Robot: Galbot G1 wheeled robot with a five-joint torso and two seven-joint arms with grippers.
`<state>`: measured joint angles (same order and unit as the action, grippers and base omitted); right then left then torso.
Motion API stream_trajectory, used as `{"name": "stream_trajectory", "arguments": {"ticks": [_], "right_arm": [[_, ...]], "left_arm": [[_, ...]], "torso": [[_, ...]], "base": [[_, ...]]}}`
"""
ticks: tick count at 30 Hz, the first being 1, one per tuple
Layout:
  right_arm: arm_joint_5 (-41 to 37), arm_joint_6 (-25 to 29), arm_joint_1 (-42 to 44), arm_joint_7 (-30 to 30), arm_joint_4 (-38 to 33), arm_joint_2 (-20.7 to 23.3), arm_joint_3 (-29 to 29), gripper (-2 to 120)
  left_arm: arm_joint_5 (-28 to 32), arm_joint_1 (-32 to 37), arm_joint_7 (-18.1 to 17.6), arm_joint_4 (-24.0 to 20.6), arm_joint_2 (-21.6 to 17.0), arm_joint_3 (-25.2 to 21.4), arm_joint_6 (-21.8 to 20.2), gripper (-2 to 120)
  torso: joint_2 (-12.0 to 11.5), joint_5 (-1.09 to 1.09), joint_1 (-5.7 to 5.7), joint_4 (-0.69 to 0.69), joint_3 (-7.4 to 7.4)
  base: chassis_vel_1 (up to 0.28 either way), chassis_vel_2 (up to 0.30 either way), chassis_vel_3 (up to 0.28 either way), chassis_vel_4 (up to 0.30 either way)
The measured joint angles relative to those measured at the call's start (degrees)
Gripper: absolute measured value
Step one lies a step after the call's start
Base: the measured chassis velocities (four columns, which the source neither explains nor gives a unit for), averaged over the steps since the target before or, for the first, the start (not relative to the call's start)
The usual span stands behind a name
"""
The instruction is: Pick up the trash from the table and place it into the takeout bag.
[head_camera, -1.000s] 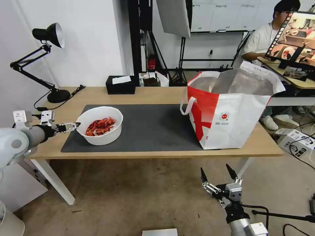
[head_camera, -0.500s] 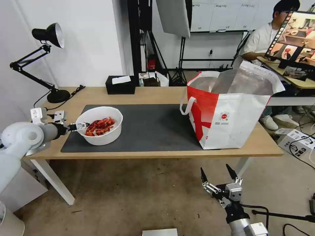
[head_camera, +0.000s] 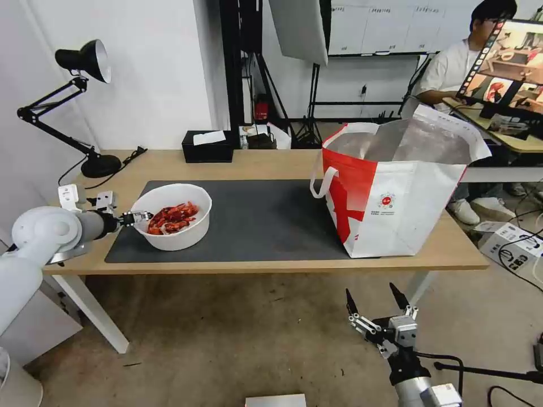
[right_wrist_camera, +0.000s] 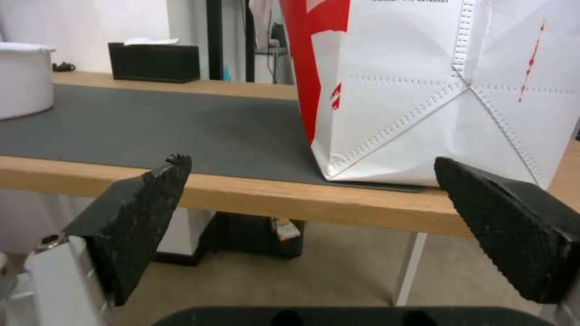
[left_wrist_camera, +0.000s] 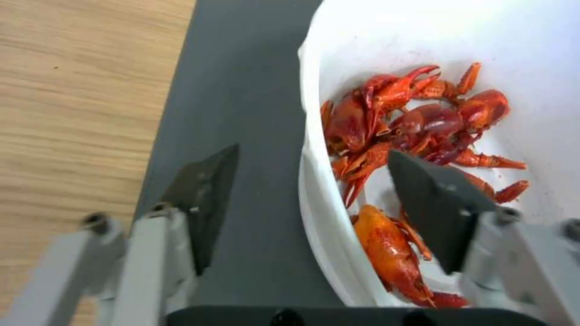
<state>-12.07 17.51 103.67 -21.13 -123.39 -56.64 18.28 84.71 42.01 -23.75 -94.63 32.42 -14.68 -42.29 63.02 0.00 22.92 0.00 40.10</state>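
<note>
Straddling the near-left rim of the white bowl (head_camera: 172, 216), the left gripper (head_camera: 138, 217) has its jaws spread wide: one finger (left_wrist_camera: 205, 199) outside over the dark grey mat (head_camera: 266, 217), the other finger (left_wrist_camera: 432, 213) inside over the shells. Nothing is clamped; the wrist view shows a gap between each pad and the bowl wall.

Bowl is round, plain white and deep-walled, holding a small heap of glossy red crayfish shells (left_wrist_camera: 411, 127), claws and tails tangled, off to one side of the bottom. It sits at the left end of the mat, on the light-wood table (head_camera: 447, 249).

Takeout bag (head_camera: 396, 192) stands upright at the right end of the mat, well apart from the bowl. It's a boxy white bag with a red side panel, white loop handle, small red round logo and silver foil lining, mouth open at the top.

Right gripper (head_camera: 378, 302) hangs just above table height in front of the near edge, jaws wide open and holding nothing, pads pointing at the bag's base.

Black tissue box (head_camera: 208, 146) sits at the far edge and a black desk lamp (head_camera: 79, 62) at the far left.
</note>
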Motion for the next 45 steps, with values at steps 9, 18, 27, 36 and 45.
{"name": "stream_trajectory", "arguments": {"ticks": [9,18,27,36,45], "right_arm": [[0.0,0.0,0.0,0.0,0.0,0.0,0.0,100],[0.0,0.0,0.0,0.0,0.0,0.0,0.0,100],[0.0,0.0,0.0,0.0,0.0,0.0,0.0,100],[0.0,0.0,0.0,0.0,0.0,0.0,0.0,100],[0.0,0.0,0.0,0.0,0.0,0.0,0.0,100]], "left_arm": [[1.1,-0.2,-0.3,0.0,-0.2,0.4,0.0,33],[1.7,0.0,-0.2,0.0,-0.4,1.0,0.1,0],[2.6,0.2,-0.2,-0.6,0.5,0.3,0.2,0],[6.2,-4.8,-1.6,-4.8,0.9,2.2,0.2,0],[9.1,-13.4,-3.9,-7.1,2.8,7.9,0.7,0]], "torso": [[0.0,0.00,0.00,0.00,0.00],[0.0,0.01,0.00,0.00,0.00],[0.0,-0.01,0.00,0.00,0.00],[0.0,0.01,0.00,-0.01,0.00],[0.0,0.01,0.00,-0.01,0.00]], "base": [[0.000,0.000,0.000,0.000],[0.000,0.000,0.000,0.000],[0.000,0.000,0.000,0.000],[0.000,0.000,0.000,0.000],[0.000,0.000,0.000,0.000]]}}
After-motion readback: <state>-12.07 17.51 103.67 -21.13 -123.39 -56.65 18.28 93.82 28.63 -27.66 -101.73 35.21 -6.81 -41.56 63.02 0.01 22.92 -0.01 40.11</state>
